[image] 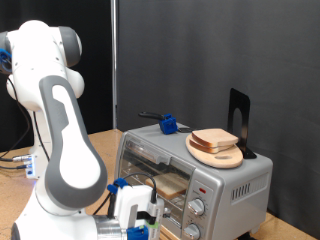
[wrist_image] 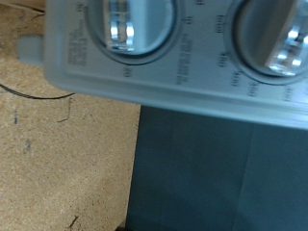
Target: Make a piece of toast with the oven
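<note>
Exterior view: the piece of toast (image: 172,184) lies inside the oven (image: 195,170), behind the glass. My hand (image: 140,222) hovers at 7 o'clock of the 2 knobs (image: 197,209); whether its fingers are spread I cannot tell. Misaligned, I could graze a knob without turning it.

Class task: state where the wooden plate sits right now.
In the exterior view, the plate rests on top of the oven, towards the view's right, carrying two stacked bread slices.

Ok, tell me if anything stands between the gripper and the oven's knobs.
Nothing visible does. The gripper hangs right before the oven, and the wrist view shows both knobs close and unobstructed.
</note>
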